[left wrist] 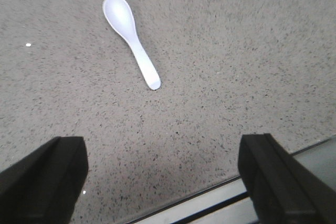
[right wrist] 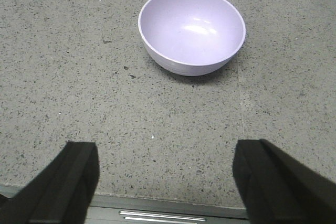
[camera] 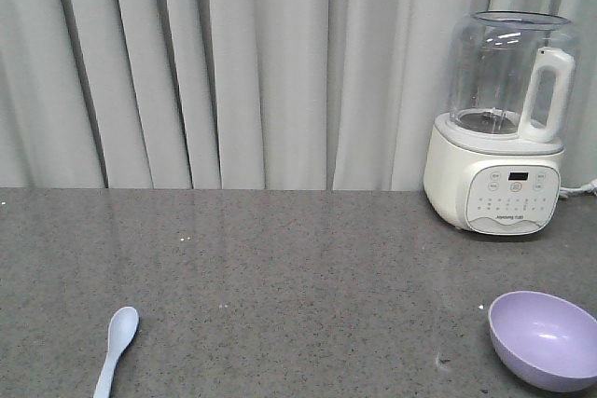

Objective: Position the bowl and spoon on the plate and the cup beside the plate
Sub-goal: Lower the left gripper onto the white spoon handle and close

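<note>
Two task items rest on the grey speckled tabletop (camera: 280, 258), well apart. At the left the spoon (left wrist: 130, 39) lies flat, scoop upward, ahead of the left hand (left wrist: 163, 182), whose jaws stand wide apart and hold nothing. At the right the bowl (right wrist: 191, 30) sits upright ahead of the right hand (right wrist: 167, 182), likewise spread and empty. A white blender (camera: 499, 128) stands behind the bowl.
</note>
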Robot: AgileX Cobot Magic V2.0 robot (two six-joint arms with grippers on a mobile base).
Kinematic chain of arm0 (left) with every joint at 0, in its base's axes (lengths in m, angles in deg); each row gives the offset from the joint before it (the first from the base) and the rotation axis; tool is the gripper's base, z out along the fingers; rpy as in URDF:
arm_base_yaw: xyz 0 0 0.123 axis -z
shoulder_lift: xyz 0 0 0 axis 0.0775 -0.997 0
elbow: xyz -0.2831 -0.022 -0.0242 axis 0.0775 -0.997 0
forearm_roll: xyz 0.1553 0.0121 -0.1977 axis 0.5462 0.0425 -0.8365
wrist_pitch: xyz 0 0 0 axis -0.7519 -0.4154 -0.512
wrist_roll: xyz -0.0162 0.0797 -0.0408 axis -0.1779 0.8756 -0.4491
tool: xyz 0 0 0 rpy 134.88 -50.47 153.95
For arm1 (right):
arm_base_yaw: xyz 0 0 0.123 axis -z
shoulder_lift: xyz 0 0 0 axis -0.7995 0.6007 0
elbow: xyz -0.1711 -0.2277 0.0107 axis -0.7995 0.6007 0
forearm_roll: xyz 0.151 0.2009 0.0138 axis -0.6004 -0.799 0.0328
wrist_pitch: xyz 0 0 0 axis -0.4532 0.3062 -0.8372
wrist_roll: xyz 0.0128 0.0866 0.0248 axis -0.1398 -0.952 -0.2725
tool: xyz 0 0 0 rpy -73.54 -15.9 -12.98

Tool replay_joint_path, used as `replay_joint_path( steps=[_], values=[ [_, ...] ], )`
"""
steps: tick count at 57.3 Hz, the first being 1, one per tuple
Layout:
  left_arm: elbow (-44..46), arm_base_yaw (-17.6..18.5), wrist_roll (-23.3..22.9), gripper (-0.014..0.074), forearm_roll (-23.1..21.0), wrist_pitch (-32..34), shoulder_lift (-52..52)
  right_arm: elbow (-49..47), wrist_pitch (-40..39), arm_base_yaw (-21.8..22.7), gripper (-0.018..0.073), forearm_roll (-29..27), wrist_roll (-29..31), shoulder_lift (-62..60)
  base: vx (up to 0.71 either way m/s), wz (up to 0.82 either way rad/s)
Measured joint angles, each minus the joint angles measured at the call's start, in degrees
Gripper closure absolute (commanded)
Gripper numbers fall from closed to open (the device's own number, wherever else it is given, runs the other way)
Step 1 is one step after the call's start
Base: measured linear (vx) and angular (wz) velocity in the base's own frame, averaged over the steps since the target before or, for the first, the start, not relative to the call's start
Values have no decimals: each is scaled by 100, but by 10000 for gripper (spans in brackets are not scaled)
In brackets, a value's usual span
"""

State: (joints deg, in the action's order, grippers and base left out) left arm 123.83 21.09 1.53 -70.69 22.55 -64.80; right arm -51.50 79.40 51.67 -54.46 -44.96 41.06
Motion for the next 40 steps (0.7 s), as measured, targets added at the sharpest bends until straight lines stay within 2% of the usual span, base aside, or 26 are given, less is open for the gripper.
replay_joint_path(
  steps=[11, 19, 28, 40],
  values=[
    [1060, 6, -768, -32, 627, -857, -1726, 0, 7, 0, 70, 0, 0, 0, 0, 0],
    [1723, 6, -870, -9, 809, -1269, -2781, 0, 7, 0, 71, 0, 0, 0, 0, 0],
    [2360, -94, -878, 5, 667, -1315, -3755, 0, 7, 0, 71, 0, 0, 0, 0, 0],
    [3001, -597, -880, 6, 64, -1238, -4607, 0, 7, 0, 71, 0, 0, 0, 0, 0]
  ],
)
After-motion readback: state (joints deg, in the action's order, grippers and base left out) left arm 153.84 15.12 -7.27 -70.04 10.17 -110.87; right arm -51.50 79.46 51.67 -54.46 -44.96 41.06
